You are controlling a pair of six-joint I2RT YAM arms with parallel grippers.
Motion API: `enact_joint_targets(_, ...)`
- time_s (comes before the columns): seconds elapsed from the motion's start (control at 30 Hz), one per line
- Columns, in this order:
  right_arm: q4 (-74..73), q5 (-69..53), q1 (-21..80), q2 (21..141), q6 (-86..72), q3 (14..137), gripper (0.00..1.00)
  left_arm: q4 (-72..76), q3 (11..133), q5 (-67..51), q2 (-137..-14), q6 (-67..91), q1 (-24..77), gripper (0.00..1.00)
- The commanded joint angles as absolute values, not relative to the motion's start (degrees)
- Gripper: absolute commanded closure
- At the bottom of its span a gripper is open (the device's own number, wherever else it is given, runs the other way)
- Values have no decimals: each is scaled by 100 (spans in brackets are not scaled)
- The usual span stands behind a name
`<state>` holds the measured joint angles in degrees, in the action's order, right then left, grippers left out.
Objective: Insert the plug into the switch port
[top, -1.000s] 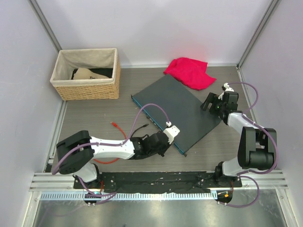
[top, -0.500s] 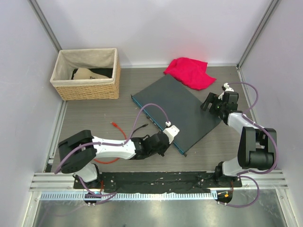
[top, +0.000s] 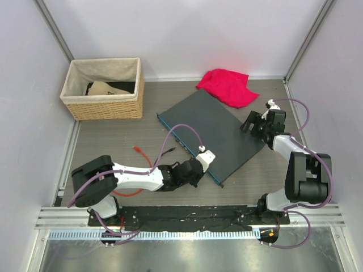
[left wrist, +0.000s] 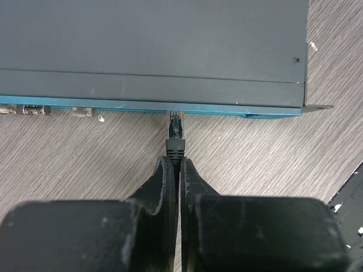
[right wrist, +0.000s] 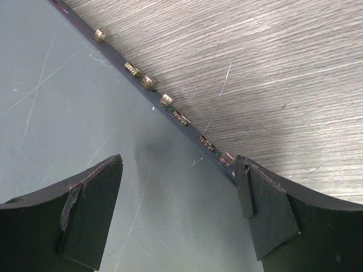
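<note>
The switch (top: 212, 131) is a flat dark-grey box lying at an angle, its teal front face (left wrist: 142, 105) lined with small ports. My left gripper (left wrist: 174, 165) is shut on the black plug (left wrist: 176, 136). It also shows in the top view (top: 198, 170), right at the front face. The plug's clear tip points straight at the teal face and meets it at a port (left wrist: 177, 115); how deep it sits I cannot tell. My right gripper (right wrist: 178, 164) is open over the switch's rear right corner, also seen in the top view (top: 252, 123), holding nothing.
A woven basket (top: 104, 89) stands at the back left and a red cloth (top: 228, 86) lies behind the switch. A red cable (top: 139, 152) trails on the table left of my left gripper. Brass connectors (right wrist: 148, 81) line the switch's rear edge.
My left arm has edged slightly toward the switch's front face with the plug held. The right arm has not moved.
</note>
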<state>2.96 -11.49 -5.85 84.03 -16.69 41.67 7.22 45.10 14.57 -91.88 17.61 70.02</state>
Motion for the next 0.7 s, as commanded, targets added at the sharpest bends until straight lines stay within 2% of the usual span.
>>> enact_joint_targets(0.0, 466, -1204, -589, 8271, -1635, 4289, 12, 1213, 4474, 1503, -8877, 1758, 7014, 100)
enact_joint_targets(0.67, 457, -1257, -589, 8279, -1617, 4289, 12, 1722, 4404, 1626, -9105, 1652, 7014, 100)
